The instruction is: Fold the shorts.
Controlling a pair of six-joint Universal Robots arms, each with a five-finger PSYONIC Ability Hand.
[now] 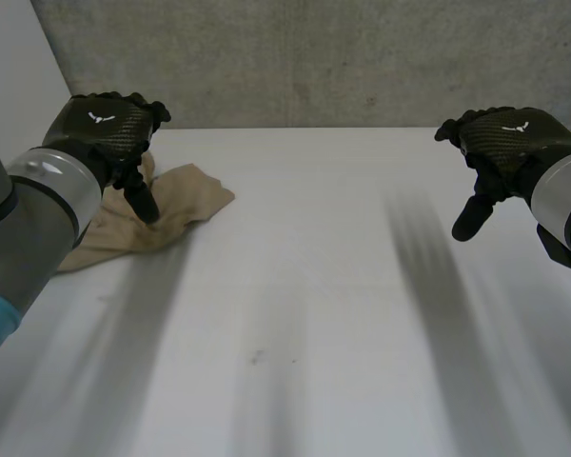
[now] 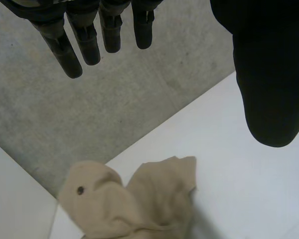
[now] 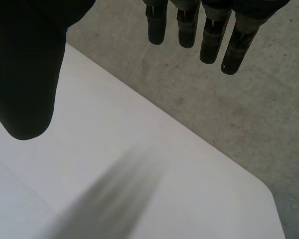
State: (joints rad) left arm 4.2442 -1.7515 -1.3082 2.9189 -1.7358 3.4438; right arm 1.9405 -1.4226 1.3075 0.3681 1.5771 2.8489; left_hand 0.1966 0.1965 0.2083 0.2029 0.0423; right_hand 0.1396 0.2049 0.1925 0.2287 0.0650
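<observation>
Beige shorts lie crumpled at the table's far left, partly hidden behind my left arm. My left hand hovers above them, open, fingers straight and holding nothing. In the left wrist view the shorts sit below the fingers and thumb, apart from them, with a small dark button showing. My right hand hangs open over the far right of the table, away from the shorts. Its fingers and thumb are spread with nothing between them.
The white table stretches bare between the two hands. A grey concrete wall stands behind its far edge. The table's rounded far right corner lies beyond my right hand.
</observation>
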